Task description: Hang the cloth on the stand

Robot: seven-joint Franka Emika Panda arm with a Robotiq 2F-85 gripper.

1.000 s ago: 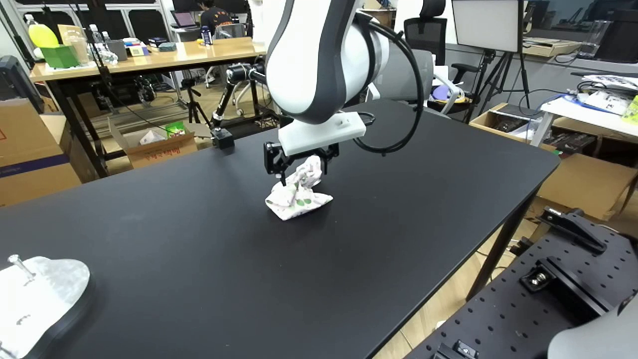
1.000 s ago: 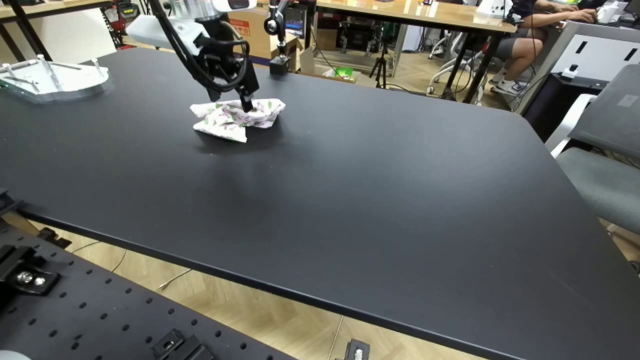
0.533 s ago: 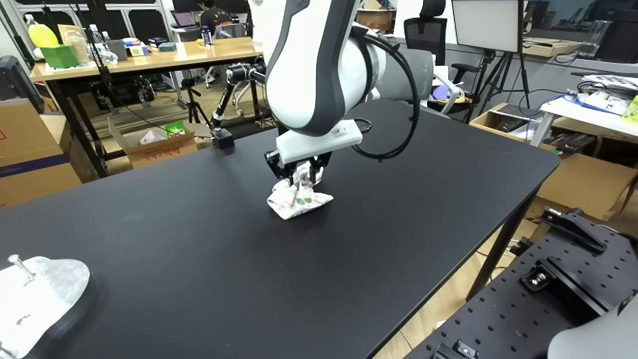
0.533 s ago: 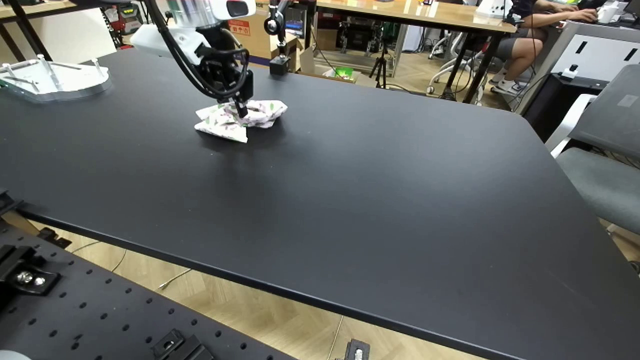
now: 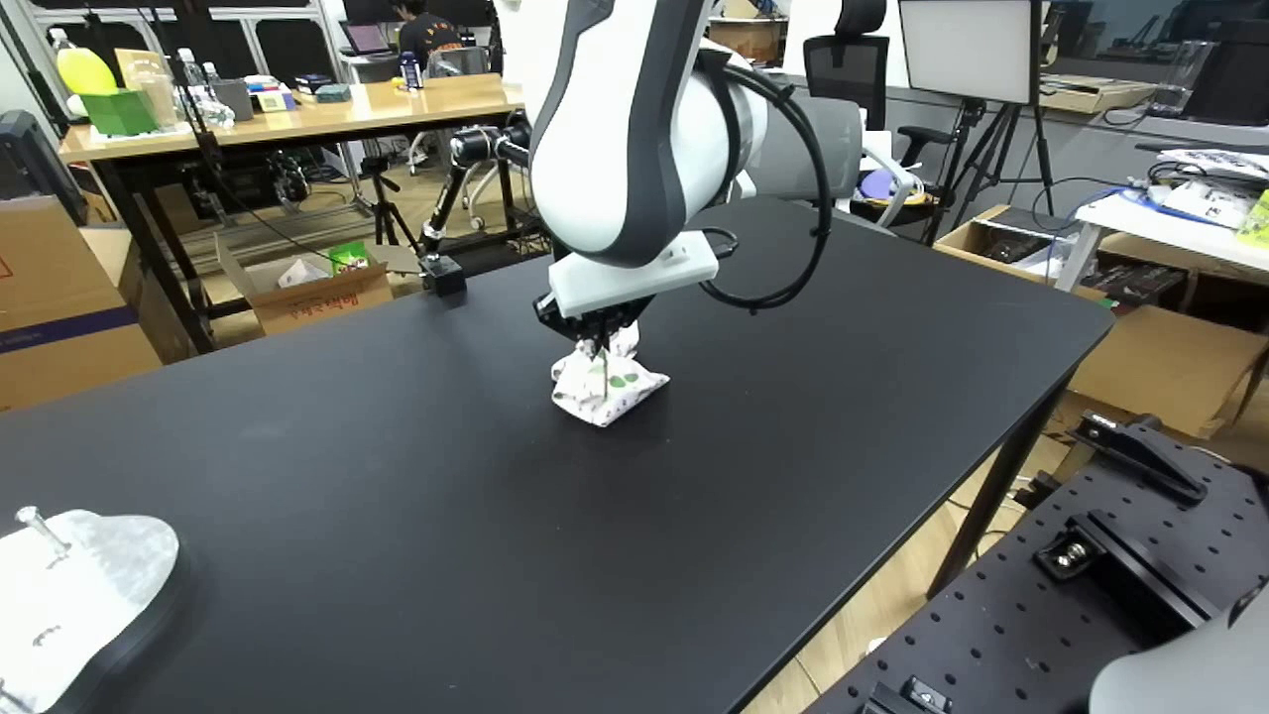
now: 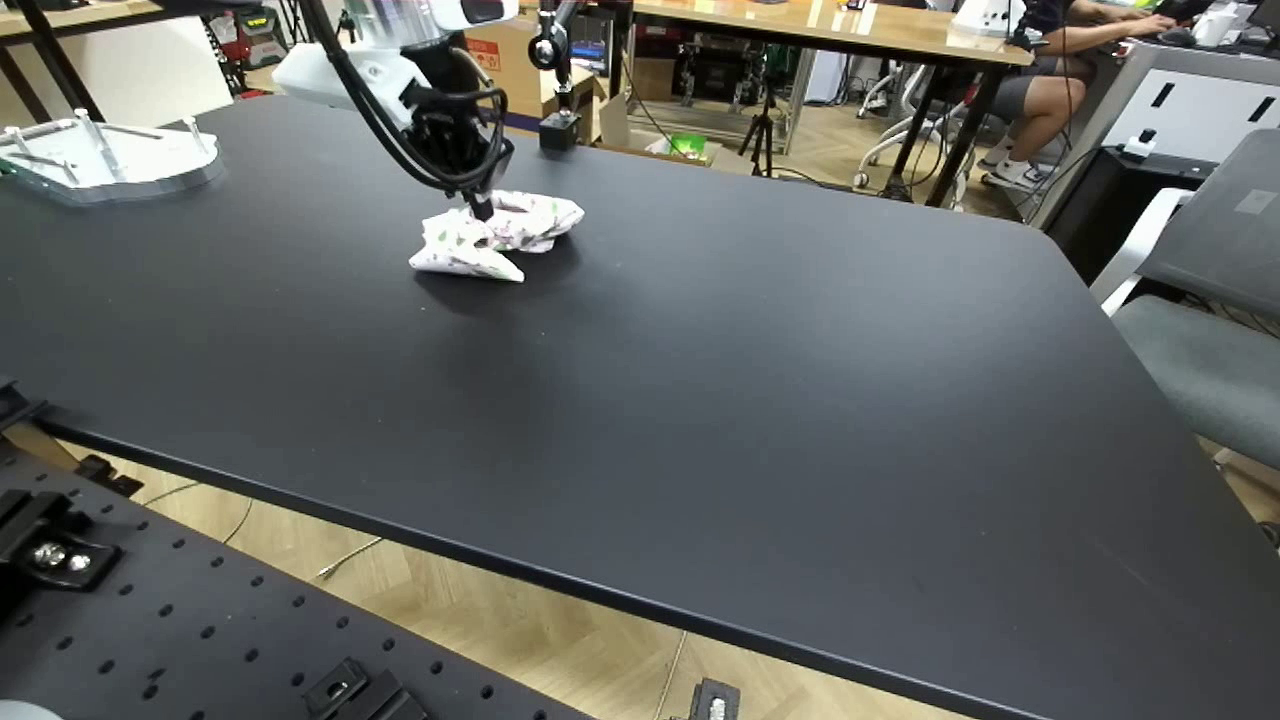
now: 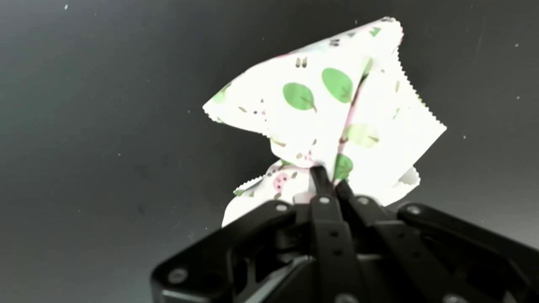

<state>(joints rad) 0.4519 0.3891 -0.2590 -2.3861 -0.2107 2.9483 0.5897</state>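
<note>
You've got a black bench (image 6: 680,400) here, rounded at the corner, small pale specks (image 7: 66,7) dotting its top. There's your cloth (image 7: 313,120), white and leaf-printed, crumpled, its lower folds on the bench, zigzag edges showing in the wrist view. Well apart from it, that's the stand (image 5: 104,575), pale on top, pegs (image 5: 46,534) poking up. And at the bench's far edge, in both exterior views, a black block (image 5: 442,277); you can't tell if it rests or clamps there.

In an exterior view, you have a bright green, square-sided box (image 5: 119,114) on a pale wood-topped table (image 5: 387,106).
</note>
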